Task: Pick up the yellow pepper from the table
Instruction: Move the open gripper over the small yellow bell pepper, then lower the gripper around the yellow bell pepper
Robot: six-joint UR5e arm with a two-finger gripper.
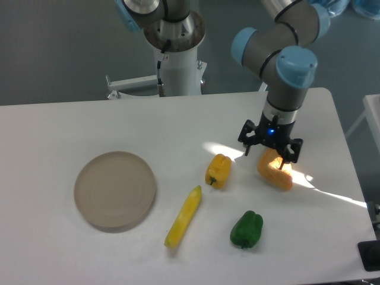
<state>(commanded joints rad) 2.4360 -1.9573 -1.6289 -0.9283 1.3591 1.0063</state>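
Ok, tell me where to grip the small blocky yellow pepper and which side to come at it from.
Grip the yellow pepper across its lobed middle, coming straight down from above. It lies free on the table, with bare tabletop on both sides for the fingers; the long slim pepper sits clear of it below. The open gripper hangs to its right, over the orange wedge, so shift left first.

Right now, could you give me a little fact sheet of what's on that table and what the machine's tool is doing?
surface: white table
yellow pepper: small blocky one, resting near the table's middle, untouched
long yellow pepper, lying below and left of it
green pepper, toward the near edge
orange piece, right of the blocky pepper, partly behind the tool
round tan plate, at left, nothing on it
tool, open, holding nothing, over the orange piece, right of the yellow pepper
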